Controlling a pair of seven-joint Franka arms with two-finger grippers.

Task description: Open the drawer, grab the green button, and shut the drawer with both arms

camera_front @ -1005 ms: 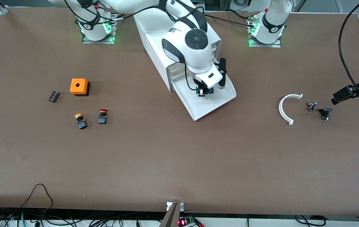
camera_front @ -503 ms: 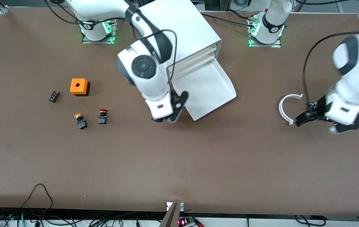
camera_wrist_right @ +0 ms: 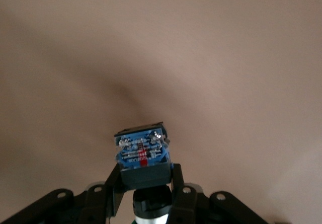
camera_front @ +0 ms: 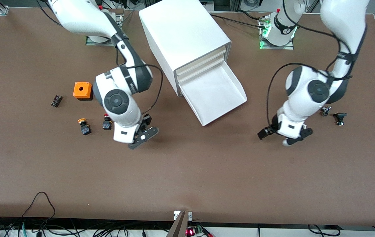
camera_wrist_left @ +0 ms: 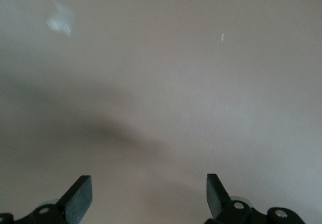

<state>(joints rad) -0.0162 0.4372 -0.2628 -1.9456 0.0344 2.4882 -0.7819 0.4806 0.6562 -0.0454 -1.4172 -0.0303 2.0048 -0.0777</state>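
Note:
The white cabinet [camera_front: 187,36] stands at the back of the table. Its lowest drawer [camera_front: 217,95] is pulled out and nothing shows in it. My right gripper [camera_front: 144,132] hangs over bare table next to the red-capped button. In the right wrist view my right gripper [camera_wrist_right: 146,183] is shut on the button [camera_wrist_right: 142,156] by its black body, with the blue contact block pointing away and a sliver of green cap by the palm. My left gripper [camera_front: 281,136] is open and empty over bare table toward the left arm's end of the drawer. It also shows in the left wrist view [camera_wrist_left: 148,196].
A red-capped button [camera_front: 107,122], a yellow-capped button [camera_front: 84,126], an orange box [camera_front: 83,90] and a small dark part [camera_front: 56,100] lie toward the right arm's end. Two small black parts [camera_front: 339,118] [camera_front: 325,111] lie beside the left arm.
My right gripper has lifted the button out of the drawer and swung toward the right arm's end. My left gripper has swung in from the table's end toward the drawer.

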